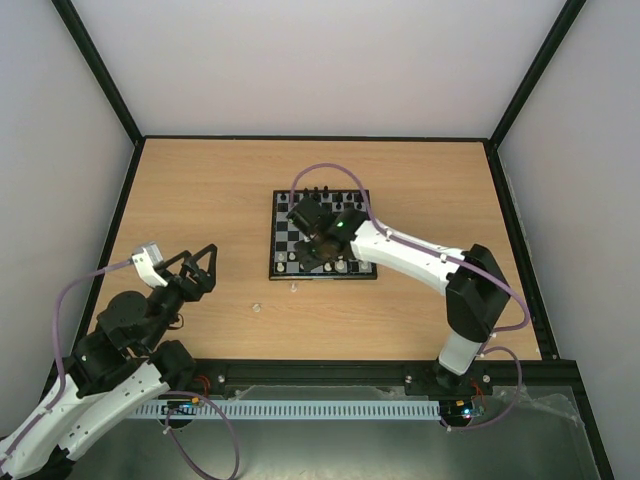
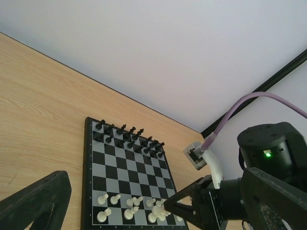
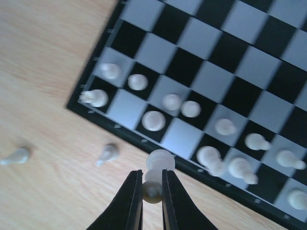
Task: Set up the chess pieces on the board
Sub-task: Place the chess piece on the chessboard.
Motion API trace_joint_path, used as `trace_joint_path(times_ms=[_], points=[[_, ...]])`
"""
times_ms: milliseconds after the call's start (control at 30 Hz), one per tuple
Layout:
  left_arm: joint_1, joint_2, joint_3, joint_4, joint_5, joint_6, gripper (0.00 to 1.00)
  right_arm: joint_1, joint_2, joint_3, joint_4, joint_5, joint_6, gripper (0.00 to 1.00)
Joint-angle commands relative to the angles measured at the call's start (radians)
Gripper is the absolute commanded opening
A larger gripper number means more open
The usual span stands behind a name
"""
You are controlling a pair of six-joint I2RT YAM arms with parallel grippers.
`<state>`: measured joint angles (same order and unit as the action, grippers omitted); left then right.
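Two loose white pieces point(image 1: 293, 288) are seen lying on the table point(image 1: 200, 190), just near of the board point(image 3: 225, 72). A white piece point(image 3: 158, 162) is held above the board's near border. It is pinched by its head, so it could be twisted or dropped if set down crooked. Beyond it, the near ranks are crowded with white pieces point(image 3: 153, 120), some bunched together, and a neighbour could be toppled by the fingers point(image 3: 132, 201) on descent. The left gripper point(image 1: 200, 262), spread wide and empty, is parked well left of the board. The right gripper point(image 3: 152, 176) is all but closed, clamped on that single piece.
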<state>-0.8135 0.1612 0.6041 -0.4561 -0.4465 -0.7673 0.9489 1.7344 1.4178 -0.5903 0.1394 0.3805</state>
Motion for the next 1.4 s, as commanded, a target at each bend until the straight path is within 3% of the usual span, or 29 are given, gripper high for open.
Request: trace_joint_path(times_ms=[0, 633, 1367], points=[[-0.002, 0.018, -0.003, 0.015, -0.009, 0.014, 1.0, -0.056, -0.039, -0.057, -0.03, -0.013, -0.017, 0.07], [-0.002, 0.044, -0.015, 0.034, -0.004, 0.011, 1.0, -0.103, 0.088, -0.076, 0.058, -0.074, -0.031, 0.07], [-0.002, 0.05, -0.019, 0.041, -0.006, 0.01, 0.99, -0.136, 0.126, -0.089, 0.087, -0.09, -0.038, 0.09]])
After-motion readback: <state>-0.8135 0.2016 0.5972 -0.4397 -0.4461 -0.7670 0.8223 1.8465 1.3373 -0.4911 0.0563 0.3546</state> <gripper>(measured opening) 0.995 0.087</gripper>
